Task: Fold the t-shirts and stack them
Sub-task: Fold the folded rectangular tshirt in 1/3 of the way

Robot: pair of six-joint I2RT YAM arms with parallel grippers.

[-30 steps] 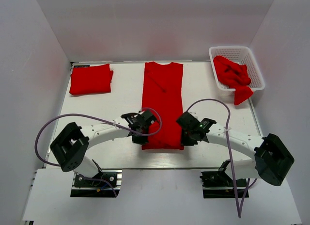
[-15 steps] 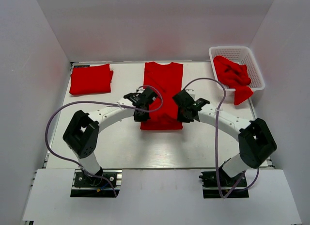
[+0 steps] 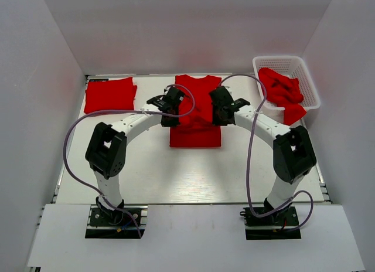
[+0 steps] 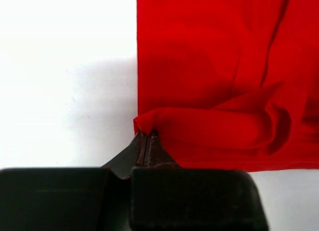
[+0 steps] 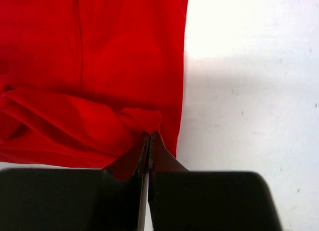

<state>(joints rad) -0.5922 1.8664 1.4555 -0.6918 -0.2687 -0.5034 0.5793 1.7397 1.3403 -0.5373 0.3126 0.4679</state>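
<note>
Though half-folded, t-shirt [image 3: 196,134] near-to-far, collar [image 3: 198,78] far.

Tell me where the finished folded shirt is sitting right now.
Top view: the folded t-shirt lies flat at the far left corner of the table, left of the half-folded shirt and apart from it, opposite the white basket.

A white plastic lattice basket [image 3: 280,58] stands at the far right corner of the surface [image 3: 176,172], out to the right of the right end effector [image 5: 149,137] and a little beyond it, well apart from the left end effector [image 4: 146,136]. Bare white surface lies just outside each end effector. Plain white walls [image 3: 176,31] enclose the far side and both flanks.
</note>
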